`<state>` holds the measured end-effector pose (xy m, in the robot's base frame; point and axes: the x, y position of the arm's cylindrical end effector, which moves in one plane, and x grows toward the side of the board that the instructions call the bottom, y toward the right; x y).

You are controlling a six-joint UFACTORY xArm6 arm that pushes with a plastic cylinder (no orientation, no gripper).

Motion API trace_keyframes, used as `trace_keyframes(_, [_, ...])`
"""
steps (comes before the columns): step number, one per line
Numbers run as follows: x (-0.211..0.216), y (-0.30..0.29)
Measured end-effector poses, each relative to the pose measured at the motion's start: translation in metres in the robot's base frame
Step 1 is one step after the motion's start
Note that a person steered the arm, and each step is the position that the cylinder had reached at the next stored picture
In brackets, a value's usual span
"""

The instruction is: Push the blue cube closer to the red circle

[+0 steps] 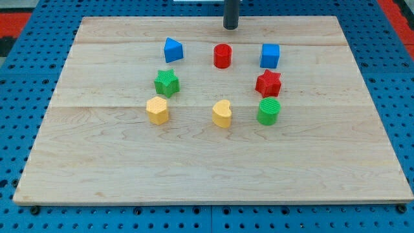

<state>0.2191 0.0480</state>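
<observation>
Wooden boards are making up the table top (129,162), and eight small blocks are sitting on it in a loose ring. On the far side, the blue cube (270,55) is lying at the right, the red circle (222,55) in the middle, and a blue triangular block (172,49) at the left. Cube and circle are standing near each other but clearly apart, with bare wood showing between them. Just nearer than the cube a red star (268,83) is resting, and nearer again a green cylinder (268,111). A green star (167,82), a yellow hexagonal block (157,109) and a yellow heart (222,113) are completing the ring.

My tip (231,28) is hanging at the far edge, just beyond the red circle and touching no block. It is a bare rod with no fingers, so nothing is being clasped or let go; it can only shove.

The cube is looking like light, stiff plastic, likely to slide easily on smooth wood and to spin if struck off-centre. I am judging that the place to press is the middle of its right-hand face, pushing straight leftward. Getting there is calling for a path around the cube's far side, keeping clear of the red star close by.
</observation>
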Motion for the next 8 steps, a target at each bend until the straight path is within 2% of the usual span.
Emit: trace_keyframes(8, [-0.006,-0.008])
